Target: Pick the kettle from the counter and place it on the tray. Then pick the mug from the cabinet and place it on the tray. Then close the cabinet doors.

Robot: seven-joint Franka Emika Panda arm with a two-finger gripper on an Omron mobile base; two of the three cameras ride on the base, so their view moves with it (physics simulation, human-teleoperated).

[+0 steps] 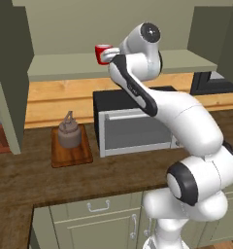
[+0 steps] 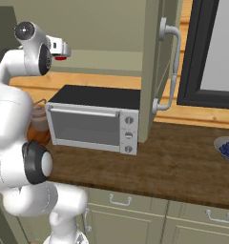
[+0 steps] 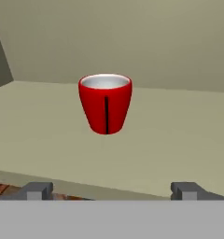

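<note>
With the kettle [image 1: 69, 131] on the tray [image 1: 71, 153], we reach for the mug [image 3: 105, 103], upright on the cabinet [image 1: 65, 65] shelf. Our gripper [image 3: 113, 190] gapes wide, empty; next we advance to straddle the mug.

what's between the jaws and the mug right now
Nothing. In the hand view, only bare pale green cabinet shelf lies between the open gripper and the upright red mug.

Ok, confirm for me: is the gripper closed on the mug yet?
No, in the hand view the gripper is open, short of the mug standing alone on the shelf.
</note>
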